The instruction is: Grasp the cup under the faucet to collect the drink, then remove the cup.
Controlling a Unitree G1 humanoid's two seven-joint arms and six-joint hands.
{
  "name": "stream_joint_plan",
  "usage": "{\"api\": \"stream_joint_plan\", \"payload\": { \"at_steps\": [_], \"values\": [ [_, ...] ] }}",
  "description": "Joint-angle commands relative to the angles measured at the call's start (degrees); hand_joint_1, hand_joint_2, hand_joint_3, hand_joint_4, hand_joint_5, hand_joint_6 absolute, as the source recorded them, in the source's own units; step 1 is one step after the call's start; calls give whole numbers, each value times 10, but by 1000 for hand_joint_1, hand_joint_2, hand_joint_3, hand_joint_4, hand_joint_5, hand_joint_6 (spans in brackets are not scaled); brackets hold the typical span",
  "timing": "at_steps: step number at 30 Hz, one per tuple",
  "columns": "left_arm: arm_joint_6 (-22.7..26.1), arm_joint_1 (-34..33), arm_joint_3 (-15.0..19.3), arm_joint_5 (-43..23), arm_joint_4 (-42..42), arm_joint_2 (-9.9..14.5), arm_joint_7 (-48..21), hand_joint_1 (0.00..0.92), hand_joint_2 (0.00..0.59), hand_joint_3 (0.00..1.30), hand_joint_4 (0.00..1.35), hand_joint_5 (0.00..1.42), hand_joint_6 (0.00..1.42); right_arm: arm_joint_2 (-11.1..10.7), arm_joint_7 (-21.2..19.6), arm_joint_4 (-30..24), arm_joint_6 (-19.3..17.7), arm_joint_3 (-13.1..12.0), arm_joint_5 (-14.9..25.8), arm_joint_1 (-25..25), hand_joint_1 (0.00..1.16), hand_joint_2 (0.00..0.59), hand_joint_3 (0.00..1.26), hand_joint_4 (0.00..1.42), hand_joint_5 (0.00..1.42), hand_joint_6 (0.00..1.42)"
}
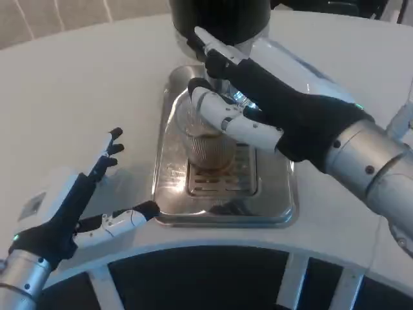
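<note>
A clear ribbed cup [205,143] with brown drink in its lower half stands on the grate of a steel drip tray [277,200], under the black dispenser [219,19]. My right hand [248,103] reaches in from the right and hovers open high above the cup, one finger raised toward the dispenser. The faucet itself is hidden behind that hand. My left hand [84,194] hovers open above the table left of the tray, fingers spread, thumb tip near the tray's front left corner.
The white round table [77,97] spreads left and behind the tray. Its curved front edge runs just below the tray, with a dark gap and white frame bars [290,278] beneath. My right forearm [368,161] crosses the right side.
</note>
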Motion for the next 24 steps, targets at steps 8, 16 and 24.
{"api": "stream_joint_plan", "payload": {
  "at_steps": [8, 16, 24],
  "values": [
    [-28, -50, 4, -5, 65, -44, 28, 336, 43, 0, 0, 282, 361, 15, 40, -18, -18, 12, 4, 28, 0, 586, 0, 0, 0, 0],
    [-57, -112, -10, 9, 140, -58, 50, 360, 46, 0, 3, 329, 372, 21, 46, -18, -14, 8, -3, 33, 0, 586, 0, 0, 0, 0],
    [-70, -176, -29, 15, 212, -71, 46, 373, 46, 0, 21, 348, 386, 25, 49, -12, -14, 7, -7, 32, 0, 586, 0, 0, 0, 0]
  ]
}}
